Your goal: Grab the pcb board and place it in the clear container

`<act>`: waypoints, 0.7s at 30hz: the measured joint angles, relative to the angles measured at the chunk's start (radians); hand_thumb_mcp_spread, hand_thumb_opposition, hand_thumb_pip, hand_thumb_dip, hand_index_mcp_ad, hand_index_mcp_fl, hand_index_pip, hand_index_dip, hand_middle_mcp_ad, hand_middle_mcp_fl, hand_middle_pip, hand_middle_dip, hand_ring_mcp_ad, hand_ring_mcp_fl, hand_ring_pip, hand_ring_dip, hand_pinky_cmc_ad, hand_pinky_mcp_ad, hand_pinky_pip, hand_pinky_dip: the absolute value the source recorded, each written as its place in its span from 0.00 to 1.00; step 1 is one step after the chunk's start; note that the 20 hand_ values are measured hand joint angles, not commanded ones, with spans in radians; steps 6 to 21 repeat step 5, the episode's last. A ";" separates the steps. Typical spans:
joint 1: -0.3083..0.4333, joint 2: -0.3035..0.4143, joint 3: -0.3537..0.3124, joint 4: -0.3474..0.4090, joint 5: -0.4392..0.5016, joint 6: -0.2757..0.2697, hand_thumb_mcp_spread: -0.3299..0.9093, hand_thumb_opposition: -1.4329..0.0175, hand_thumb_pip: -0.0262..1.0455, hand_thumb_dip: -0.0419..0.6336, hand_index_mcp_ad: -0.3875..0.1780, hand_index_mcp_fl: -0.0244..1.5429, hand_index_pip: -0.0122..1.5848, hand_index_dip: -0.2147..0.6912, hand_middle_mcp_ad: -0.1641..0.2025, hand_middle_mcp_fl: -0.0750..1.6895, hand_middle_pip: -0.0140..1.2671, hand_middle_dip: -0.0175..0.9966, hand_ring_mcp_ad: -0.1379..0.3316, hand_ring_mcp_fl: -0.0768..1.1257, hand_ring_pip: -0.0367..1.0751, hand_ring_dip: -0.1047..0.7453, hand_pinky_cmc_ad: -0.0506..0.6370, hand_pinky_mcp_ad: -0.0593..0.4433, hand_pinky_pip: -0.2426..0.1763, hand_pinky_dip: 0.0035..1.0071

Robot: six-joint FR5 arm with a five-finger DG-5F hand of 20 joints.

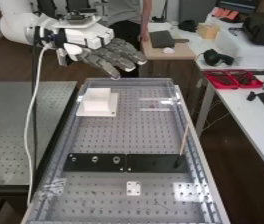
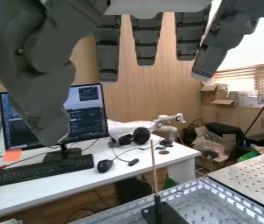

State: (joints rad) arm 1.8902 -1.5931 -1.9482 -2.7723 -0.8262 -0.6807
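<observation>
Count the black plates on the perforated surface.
2. The black plate with three metal rings lies on the high view's left; the black plate with a standing wooden stick lies right beside it.

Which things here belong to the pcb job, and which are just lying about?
Job:
- open hand
- perforated bench, as work surface
- pcb board and clear container: can't tell which pieces

Lying about:
- headphones
- keyboard
- mouse
- red trays

White Fairino FR5 arm [image 1: 16, 21] entering from the high view's upper left, DG-5F hand [image 1: 109, 54] on its flange, fingers [image 2: 146, 42] extended, slightly spread, thumb [image 2: 37, 87] apart.
</observation>
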 joint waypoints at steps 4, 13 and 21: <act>-0.003 -0.003 0.003 -0.001 -0.007 0.001 0.48 0.45 0.63 0.35 0.50 0.05 0.38 0.22 0.68 0.04 0.11 0.13 0.77 0.06 0.11 0.14 0.53 0.48 0.35 0.61; -0.004 -0.004 0.003 0.000 -0.008 0.001 0.48 0.45 0.63 0.35 0.50 0.05 0.38 0.22 0.68 0.04 0.11 0.13 0.77 0.06 0.11 0.14 0.53 0.48 0.35 0.61; -0.004 -0.004 0.003 0.000 -0.008 0.001 0.48 0.45 0.63 0.35 0.50 0.05 0.38 0.22 0.68 0.04 0.11 0.13 0.77 0.06 0.11 0.14 0.53 0.48 0.35 0.61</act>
